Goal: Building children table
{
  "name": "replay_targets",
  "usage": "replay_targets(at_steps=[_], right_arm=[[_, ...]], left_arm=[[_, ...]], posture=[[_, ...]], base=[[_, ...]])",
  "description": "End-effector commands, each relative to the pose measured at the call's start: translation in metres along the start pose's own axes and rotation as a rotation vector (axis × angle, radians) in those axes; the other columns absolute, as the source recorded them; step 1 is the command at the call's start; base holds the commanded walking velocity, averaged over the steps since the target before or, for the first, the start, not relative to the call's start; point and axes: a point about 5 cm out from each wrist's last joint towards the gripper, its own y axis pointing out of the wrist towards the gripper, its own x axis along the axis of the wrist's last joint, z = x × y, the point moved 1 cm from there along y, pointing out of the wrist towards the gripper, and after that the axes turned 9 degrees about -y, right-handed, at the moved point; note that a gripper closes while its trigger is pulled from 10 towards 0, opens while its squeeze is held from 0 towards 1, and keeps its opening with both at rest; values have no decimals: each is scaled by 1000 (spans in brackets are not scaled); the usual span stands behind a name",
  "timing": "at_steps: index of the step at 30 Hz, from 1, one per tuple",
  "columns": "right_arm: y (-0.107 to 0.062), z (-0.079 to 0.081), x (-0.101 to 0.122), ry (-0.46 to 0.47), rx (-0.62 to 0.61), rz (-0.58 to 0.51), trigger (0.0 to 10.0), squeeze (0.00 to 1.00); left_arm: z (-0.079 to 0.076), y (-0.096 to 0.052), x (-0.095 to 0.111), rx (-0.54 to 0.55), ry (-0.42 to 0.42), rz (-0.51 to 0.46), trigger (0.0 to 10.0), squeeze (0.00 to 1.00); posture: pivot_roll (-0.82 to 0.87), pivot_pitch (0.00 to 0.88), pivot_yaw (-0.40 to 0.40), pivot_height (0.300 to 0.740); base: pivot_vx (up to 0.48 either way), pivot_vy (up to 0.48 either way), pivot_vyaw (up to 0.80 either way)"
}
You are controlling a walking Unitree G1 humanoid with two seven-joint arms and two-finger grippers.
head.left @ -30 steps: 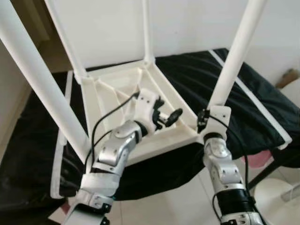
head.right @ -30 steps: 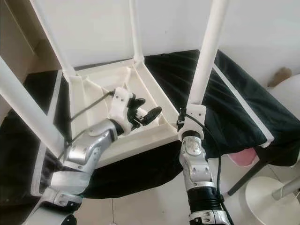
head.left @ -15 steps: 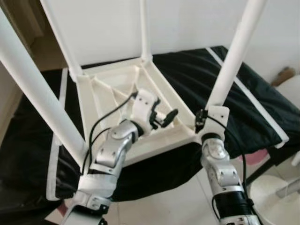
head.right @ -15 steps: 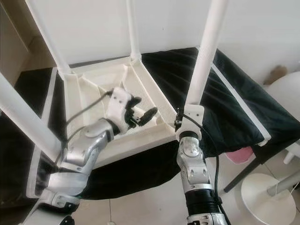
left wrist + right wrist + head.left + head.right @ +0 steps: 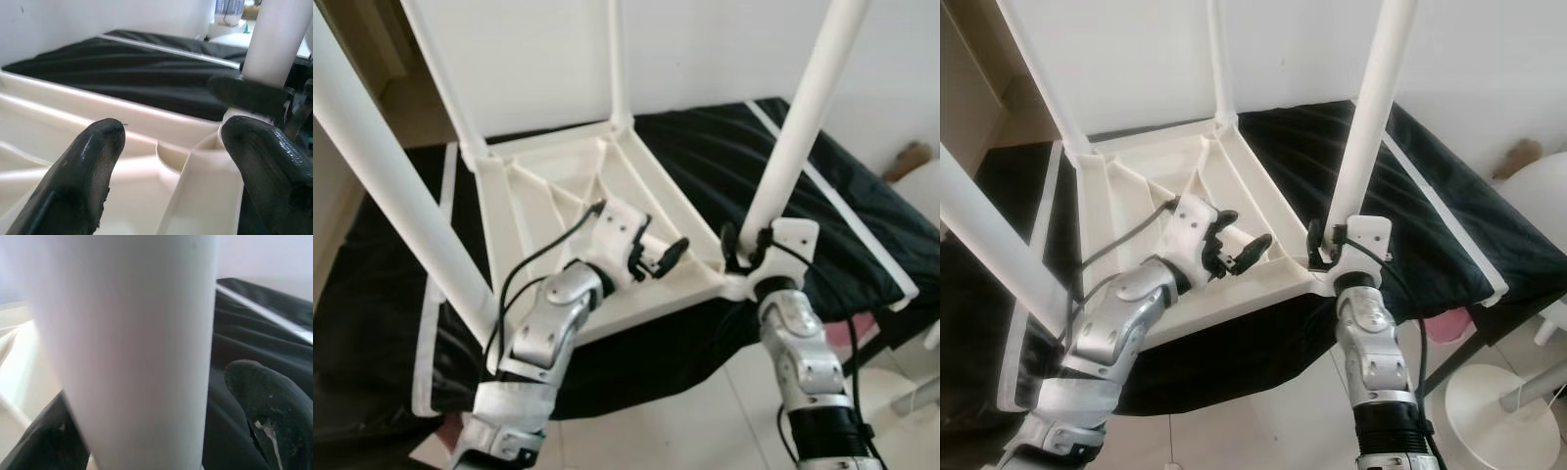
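Two fingers (apparently) loosened off leg.

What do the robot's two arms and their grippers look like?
Both arms are jointed silver metal segments with black cuffs lower down and loose black cables. Each wrist carries a white plastic housing. The left gripper and right gripper each have two long, rounded, glossy black fingers.

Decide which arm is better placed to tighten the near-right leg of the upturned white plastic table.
Right: the right gripper already straddles that white plastic leg at its base, while the open left gripper hovers over the table's ribbed underside.
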Motion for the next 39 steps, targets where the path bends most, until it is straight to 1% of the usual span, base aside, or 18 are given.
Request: replay_targets(at_steps=[1,2,3,5,6,7,8,10,13,14,17,18,22,26,34,35,36,39], right_arm=[[-1,0,3,17,8,-15,10000,1000],[-1,-5,5,18,51,-31,10000,749],[0,-9,7,5,115,-49,10000,0],[0,-9,7,5,115,-49,10000,0],[0,-10,9,-6,175,-61,10000,0],[0,-10,9,-6,175,-61,10000,0],[3,-12,11,-30,255,-77,10000,0],[5,-15,13,-65,353,-91,10000,0],[7,-17,12,-83,392,-88,10000,0],[11,-19,11,-128,445,-84,10000,0],[11,-21,6,-149,505,-58,10000,0],[11,-22,3,-151,534,-42,10000,0],[10,-21,-1,-154,583,-24,10000,0],[14,-19,-2,-199,620,-30,10000,0],[18,-19,1,-215,642,-58,9922,0],[19,-19,1,-220,643,-60,6275,0],[19,-20,-1,-225,641,-60,0,0],[16,-21,-4,-228,640,-56,0,0]], left_arm=[[1,-1,0,34,2,-3,10000,0],[-4,-6,-3,-1,5,7,10000,0],[-11,-13,-6,-58,-23,15,10000,0],[-11,-13,-6,-58,-23,15,10000,0],[-16,-17,-7,-99,-32,17,10000,0],[-16,-17,-7,-99,-32,17,10000,0],[-23,-21,-9,-157,-22,33,10000,0],[-31,-24,-10,-213,-4,55,10000,0],[-35,-25,-10,-232,2,66,10000,0],[-40,-26,-10,-259,14,75,10000,0],[-46,-27,-8,-291,-8,71,10000,0],[-47,-29,-9,-309,5,76,10000,0],[-46,-31,-10,-319,22,87,10000,0],[-41,-28,-12,-290,-10,107,10000,0],[-45,-25,-20,-287,-10,157,10000,0],[-46,-23,-21,-280,-5,163,10000,0],[-46,-21,-22,-273,-4,168,10000,0],[-48,-20,-22,-270,3,168,10000,0]], posture=[[-12,0,3,740],[-10,0,0,740],[-8,0,-4,740],[-8,0,-4,740],[-6,0,-5,740],[-6,0,-5,740],[-1,0,-8,740],[4,0,-8,740],[4,0,-7,740],[6,0,-6,740],[9,0,-8,740],[14,0,-14,740],[12,0,-11,740],[3,0,-2,740],[0,0,11,740],[-1,0,12,740],[-2,0,14,740],[-2,0,15,740]], base=[[0,0,0],[0,0,0],[0,0,0],[0,0,0],[0,0,0],[0,0,0],[0,0,0],[0,0,0],[0,0,0],[0,0,0],[0,0,0],[0,0,0],[0,0,0],[0,0,0],[0,0,0],[0,0,0],[0,0,0],[0,0,0]])
